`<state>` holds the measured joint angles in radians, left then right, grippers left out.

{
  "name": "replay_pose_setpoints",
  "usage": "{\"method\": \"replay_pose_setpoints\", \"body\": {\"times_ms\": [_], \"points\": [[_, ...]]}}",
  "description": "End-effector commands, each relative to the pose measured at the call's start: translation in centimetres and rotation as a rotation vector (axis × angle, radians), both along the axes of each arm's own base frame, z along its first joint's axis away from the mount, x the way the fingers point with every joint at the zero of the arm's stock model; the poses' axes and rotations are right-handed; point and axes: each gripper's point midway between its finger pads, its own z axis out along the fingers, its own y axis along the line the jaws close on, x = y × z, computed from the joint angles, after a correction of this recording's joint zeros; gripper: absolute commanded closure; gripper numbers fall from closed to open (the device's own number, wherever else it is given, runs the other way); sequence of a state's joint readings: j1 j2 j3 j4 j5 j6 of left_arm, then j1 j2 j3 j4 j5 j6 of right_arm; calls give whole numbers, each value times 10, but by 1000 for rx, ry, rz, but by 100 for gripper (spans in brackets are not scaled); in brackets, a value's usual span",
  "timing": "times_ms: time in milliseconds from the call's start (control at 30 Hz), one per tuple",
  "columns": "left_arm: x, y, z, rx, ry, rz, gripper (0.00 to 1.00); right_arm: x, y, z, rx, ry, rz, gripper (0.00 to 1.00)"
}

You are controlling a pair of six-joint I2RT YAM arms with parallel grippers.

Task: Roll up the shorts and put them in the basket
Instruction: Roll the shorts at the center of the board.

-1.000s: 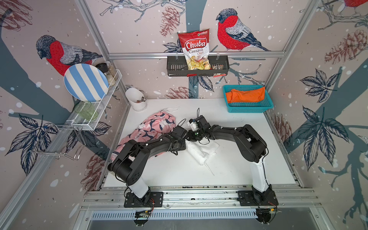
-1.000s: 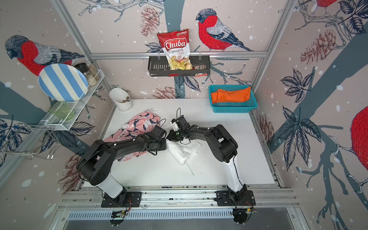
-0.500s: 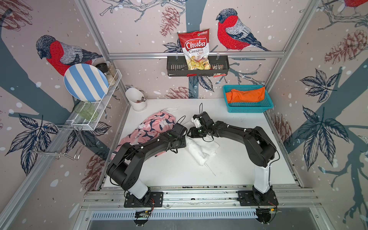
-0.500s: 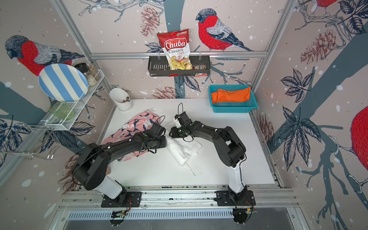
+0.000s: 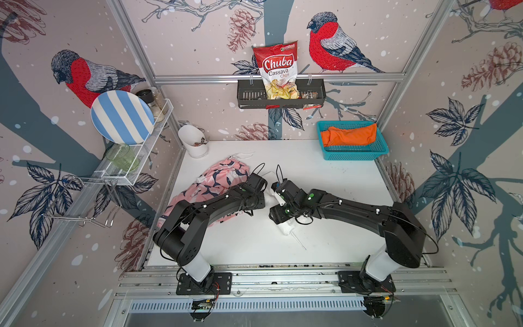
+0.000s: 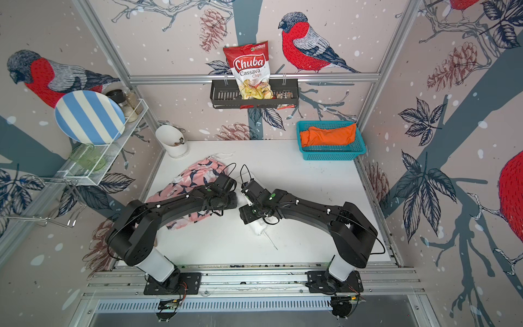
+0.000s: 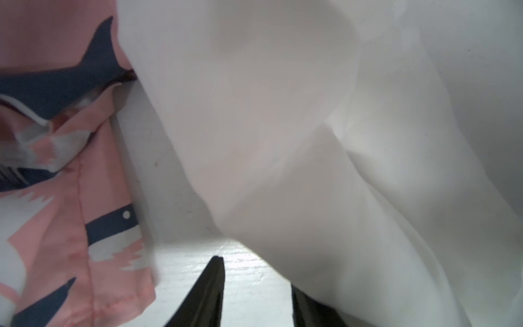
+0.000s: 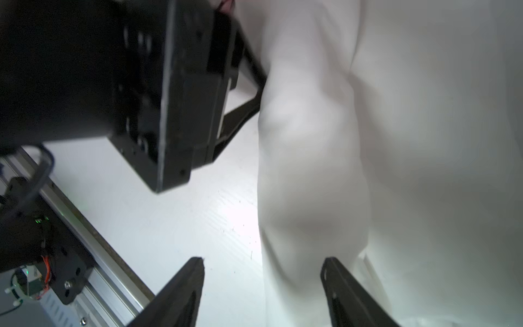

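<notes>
Three shorts, two grippers, one basket. The white shorts (image 8: 311,170) lie on the table (image 5: 325,175), bunched into a long soft roll. Its edge lies below the wide-spread fingers of the right gripper (image 8: 261,260). The roll also drapes over one finger of the left gripper (image 7: 254,271), whose fingers stand partly apart with bare table between them. The pink patterned shorts (image 7: 56,170) lie crumpled just beside the left fingers. The orange shorts (image 5: 349,136) lie in the basket (image 5: 353,154), well apart from both grippers.

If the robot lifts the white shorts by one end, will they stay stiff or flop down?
Probably flop: the white shorts lie in soft, rounded folds, so they look limp. Likely light too, since the cloth looks thin. The loose drawstring would probably dangle.
</notes>
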<state>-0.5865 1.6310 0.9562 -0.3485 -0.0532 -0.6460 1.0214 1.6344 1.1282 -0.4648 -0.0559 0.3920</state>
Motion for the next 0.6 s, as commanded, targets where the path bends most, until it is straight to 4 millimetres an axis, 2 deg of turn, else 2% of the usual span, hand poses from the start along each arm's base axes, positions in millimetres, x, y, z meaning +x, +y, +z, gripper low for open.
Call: {"method": "replay_pose_setpoints", "body": {"times_ms": [0, 67, 167, 233, 333, 400, 467, 567], "points": [[3, -1, 2, 2, -8, -15, 58, -3, -13, -14, -87, -24, -10, 28], [3, -1, 3, 2, -9, -15, 58, -3, -13, -20, -96, -18, -12, 31], [3, 0, 6, 3, -13, -15, 58, -1, -10, -24, -80, -14, -10, 42], [3, 0, 8, 2, -17, -13, 58, 4, -9, -25, -61, -5, -13, 55], [2, 1, 11, -4, -23, -10, 58, 13, -10, -24, -18, 18, -23, 80], [1, 2, 13, -5, -28, -7, 58, 18, -9, -19, 41, 47, -20, 90], [1, 3, 17, -4, -36, -5, 57, 22, -8, -16, 125, 96, -13, 93], [4, 3, 26, -4, -52, -5, 57, 30, -15, -24, 213, 181, -31, 95]]}}
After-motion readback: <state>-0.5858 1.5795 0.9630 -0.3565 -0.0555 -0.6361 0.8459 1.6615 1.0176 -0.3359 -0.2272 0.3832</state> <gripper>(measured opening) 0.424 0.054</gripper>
